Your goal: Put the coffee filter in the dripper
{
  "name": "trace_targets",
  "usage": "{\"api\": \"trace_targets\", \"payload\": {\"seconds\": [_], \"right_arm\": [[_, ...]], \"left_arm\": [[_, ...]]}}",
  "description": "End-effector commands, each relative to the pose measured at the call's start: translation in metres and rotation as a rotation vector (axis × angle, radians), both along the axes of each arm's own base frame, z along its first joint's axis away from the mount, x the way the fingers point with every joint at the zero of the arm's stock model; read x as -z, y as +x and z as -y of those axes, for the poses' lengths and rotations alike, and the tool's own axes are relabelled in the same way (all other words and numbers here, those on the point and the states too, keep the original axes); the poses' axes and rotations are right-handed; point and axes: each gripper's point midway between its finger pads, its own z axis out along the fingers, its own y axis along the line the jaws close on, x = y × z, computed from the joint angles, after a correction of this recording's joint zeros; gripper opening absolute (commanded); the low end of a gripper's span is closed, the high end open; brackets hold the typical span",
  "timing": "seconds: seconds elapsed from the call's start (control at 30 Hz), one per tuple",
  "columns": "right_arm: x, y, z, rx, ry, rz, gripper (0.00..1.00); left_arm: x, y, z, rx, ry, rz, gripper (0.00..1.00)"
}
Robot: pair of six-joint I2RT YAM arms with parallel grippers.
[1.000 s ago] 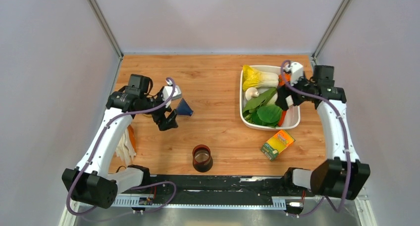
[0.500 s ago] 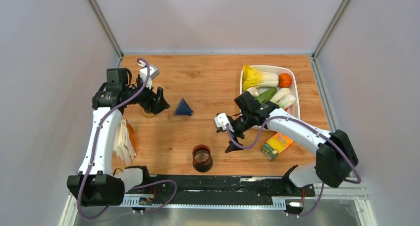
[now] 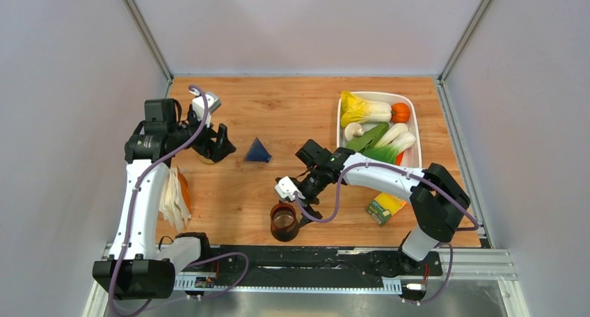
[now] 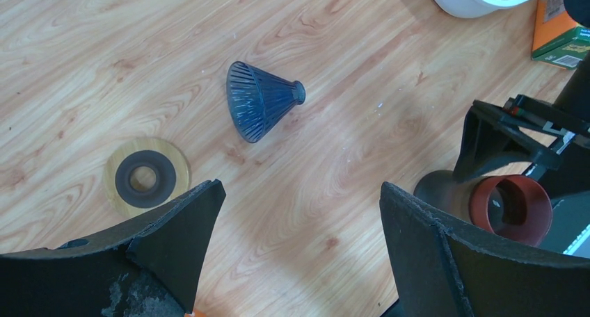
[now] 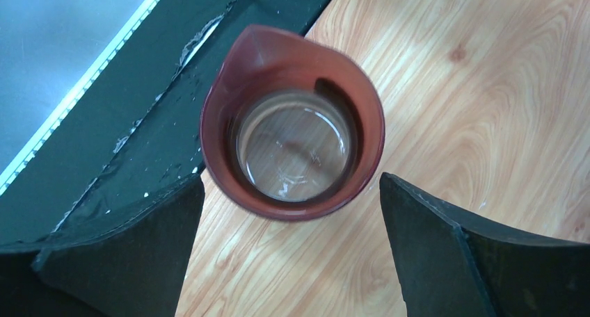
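Observation:
The carafe [image 3: 284, 222] is a reddish-brown vessel with a round mouth, standing near the table's front edge. In the right wrist view I look straight down into the carafe [image 5: 212, 129]. My right gripper [image 3: 306, 202] hangs open just above and to the right of it, and nothing is between the jaws of the right gripper [image 5: 291, 180]. White coffee filters [image 3: 172, 200] lie in a stack at the left edge, partly hidden behind my left arm. My left gripper [image 3: 221, 143] is open and empty at the left rear. In its wrist view the left gripper [image 4: 299, 192] is over bare wood.
A dark blue ribbed cone [image 3: 258, 151] lies on its side right of my left gripper. A round wooden disc with a dark ring [image 4: 146, 178] lies beneath that gripper. A white tub [image 3: 410, 165] of vegetables sits at the right rear, with a yellow box [image 3: 385, 206] before it.
My right arm has swung from the vegetable tub across to the carafe. My left gripper has drawn back from the blue cone toward the left rear. Both stayed open.

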Motion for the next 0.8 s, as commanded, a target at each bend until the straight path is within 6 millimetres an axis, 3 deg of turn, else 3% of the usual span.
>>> {"api": "trace_targets", "payload": {"seconds": [0.0, 0.37, 0.67, 0.77], "right_arm": [[-0.024, -0.005, -0.028, -0.071, 0.122, 0.005, 1.0], [-0.023, -0.011, -0.039, -0.102, 0.138, -0.017, 1.0], [-0.024, -0.006, -0.036, -0.063, 0.117, 0.003, 0.8], [-0.024, 0.0, -0.033, -0.027, 0.106, 0.003, 0.78]], "left_arm": [[-0.005, -0.004, 0.0, 0.013, 0.009, 0.03, 0.93], [-0.003, -0.002, -0.003, 0.015, 0.025, 0.031, 0.93], [-0.002, 0.004, -0.002, 0.004, 0.015, 0.025, 0.93], [-0.003, 0.006, -0.003, 0.0, 0.014, 0.029, 0.93]]}}
